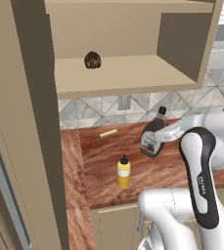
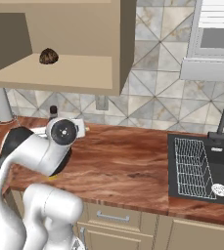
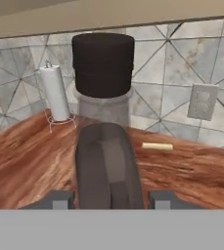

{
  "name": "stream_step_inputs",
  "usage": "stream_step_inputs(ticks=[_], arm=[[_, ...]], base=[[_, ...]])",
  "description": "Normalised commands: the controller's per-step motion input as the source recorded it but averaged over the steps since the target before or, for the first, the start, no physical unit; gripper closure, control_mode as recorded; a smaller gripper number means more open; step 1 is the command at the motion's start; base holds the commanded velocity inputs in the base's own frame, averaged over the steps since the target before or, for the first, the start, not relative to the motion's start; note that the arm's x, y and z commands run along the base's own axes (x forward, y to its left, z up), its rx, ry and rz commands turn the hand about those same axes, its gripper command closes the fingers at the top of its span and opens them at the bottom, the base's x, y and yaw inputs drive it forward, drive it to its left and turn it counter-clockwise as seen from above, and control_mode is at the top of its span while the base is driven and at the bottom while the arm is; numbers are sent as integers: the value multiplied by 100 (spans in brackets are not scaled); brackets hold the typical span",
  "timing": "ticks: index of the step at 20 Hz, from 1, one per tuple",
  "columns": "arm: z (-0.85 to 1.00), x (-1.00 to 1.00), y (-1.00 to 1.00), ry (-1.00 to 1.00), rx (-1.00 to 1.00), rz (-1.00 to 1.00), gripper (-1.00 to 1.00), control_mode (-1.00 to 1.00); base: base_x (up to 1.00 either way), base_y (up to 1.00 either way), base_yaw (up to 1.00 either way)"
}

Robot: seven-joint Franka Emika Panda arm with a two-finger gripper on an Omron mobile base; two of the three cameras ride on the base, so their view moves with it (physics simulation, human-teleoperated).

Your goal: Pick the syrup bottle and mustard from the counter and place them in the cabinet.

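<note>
Evidently the gripper (image 3: 111, 197) clamps the syrup bottle (image 1: 153, 136) at mid-frame, tilted off the table (image 1: 152, 171), while the mustard (image 1: 123, 172) waits lower left, beneath the cabinet (image 1: 123, 78).

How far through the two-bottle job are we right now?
Nothing is stowed yet: the cabinet shelf holds just a dark round object. In hand: the pincer sits at the syrup bottle, which tilts, lifted off the counter; its fingers flank the body. Left: shelve the syrup, then the mustard, standing untouched.
</note>
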Motion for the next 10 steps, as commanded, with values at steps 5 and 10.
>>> stream_step_inputs(ticks=[5,10], arm=[[45,-18,10,0,-1,-24,100,-100],[37,-8,6,0,0,-27,100,-100]], base=[[0,0,0],[0,0,0]])
